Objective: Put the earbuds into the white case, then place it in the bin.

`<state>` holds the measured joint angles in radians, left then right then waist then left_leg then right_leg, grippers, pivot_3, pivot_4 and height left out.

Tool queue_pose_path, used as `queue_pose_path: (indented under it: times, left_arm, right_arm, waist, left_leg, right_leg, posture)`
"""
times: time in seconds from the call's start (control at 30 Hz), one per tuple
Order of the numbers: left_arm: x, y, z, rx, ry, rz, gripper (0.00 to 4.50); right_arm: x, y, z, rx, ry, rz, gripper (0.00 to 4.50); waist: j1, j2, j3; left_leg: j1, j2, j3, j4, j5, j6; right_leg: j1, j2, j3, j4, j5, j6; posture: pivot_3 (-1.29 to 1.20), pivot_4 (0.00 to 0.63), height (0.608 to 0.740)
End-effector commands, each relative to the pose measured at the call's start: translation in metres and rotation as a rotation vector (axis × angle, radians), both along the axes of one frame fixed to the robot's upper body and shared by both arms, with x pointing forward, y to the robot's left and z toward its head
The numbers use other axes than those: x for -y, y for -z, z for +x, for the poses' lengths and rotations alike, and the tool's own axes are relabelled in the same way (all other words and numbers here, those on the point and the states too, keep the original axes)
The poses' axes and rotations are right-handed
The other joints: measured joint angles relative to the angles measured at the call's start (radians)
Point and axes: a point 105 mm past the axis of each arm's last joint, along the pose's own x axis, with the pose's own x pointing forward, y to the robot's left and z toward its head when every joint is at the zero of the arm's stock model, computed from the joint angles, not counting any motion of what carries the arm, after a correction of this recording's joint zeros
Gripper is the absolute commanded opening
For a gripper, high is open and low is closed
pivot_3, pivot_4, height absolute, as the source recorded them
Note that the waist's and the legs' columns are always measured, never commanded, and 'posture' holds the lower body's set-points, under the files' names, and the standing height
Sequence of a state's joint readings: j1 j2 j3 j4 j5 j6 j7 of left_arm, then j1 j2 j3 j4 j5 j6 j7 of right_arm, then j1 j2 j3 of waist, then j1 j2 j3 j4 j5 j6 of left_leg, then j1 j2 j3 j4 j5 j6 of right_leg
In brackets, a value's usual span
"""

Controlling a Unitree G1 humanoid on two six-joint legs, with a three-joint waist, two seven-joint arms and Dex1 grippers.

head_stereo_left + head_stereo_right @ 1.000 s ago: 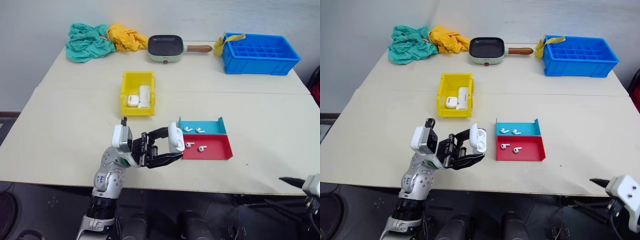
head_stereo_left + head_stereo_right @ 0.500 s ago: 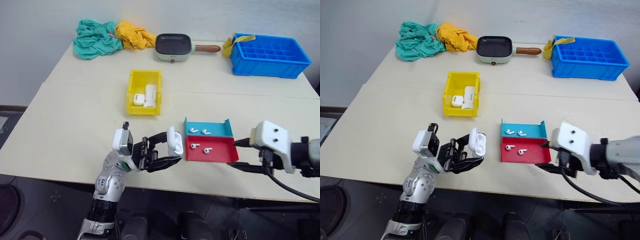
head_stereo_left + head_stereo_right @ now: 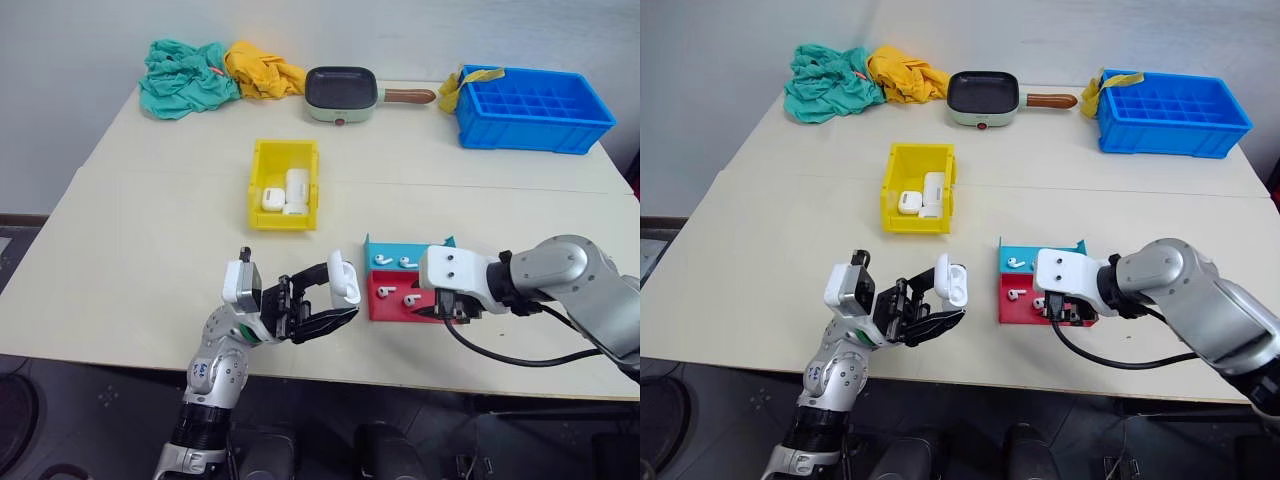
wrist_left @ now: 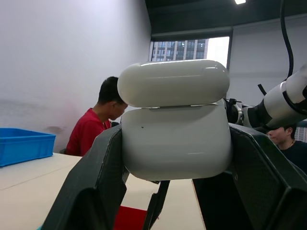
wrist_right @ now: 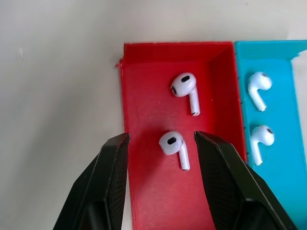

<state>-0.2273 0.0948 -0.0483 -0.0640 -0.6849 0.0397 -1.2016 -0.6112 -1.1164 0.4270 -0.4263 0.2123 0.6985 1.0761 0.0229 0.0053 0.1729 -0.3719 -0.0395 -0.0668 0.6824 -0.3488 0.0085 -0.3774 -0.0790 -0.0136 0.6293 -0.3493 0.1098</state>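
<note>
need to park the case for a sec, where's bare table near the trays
Bare tabletop lies between the yellow bin and the teal tray, and across the near-left corner beside the left claw. It is crowded at the red tray, where the right claw straddles an earbud.

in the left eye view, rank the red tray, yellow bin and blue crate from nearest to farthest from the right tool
1. Red tray: directly beneath the right tool.
2. Yellow bin: farther back, toward the robot's left.
3. Blue crate: at the table's far right corner.
</note>
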Motion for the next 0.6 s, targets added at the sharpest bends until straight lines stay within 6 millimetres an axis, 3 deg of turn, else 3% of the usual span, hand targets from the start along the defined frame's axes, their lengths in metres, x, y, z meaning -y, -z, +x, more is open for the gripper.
queue_pose_path:
  times: [0.03,0.6]
  left_arm:
    - [-0.001,-0.004,-0.002,0.026,-0.020,-0.008,2.80]
    - [-0.004,-0.005,-0.002,0.029,-0.050,0.003,2.80]
  right_arm:
    - [-0.001,-0.004,0.007,0.025,-0.041,-0.036,2.17]
    - [-0.010,0.012,0.028,0.032,-0.149,-0.121,2.17]
  waist:
    - [0.000,0.000,0.000]
    - [-0.002,0.000,0.000]
  left_leg:
    - [0.000,0.000,0.000,0.000,0.000,0.000]
    - [0.000,0.000,0.000,0.000,0.000,0.000]
  right_leg:
    - [0.000,0.000,0.000,0.000,0.000,0.000]
    - [-0.001,0.000,-0.001,0.001,0.000,0.000]
  posture:
    - [0.00,0.150,0.740]
    - [0.00,0.150,0.740]
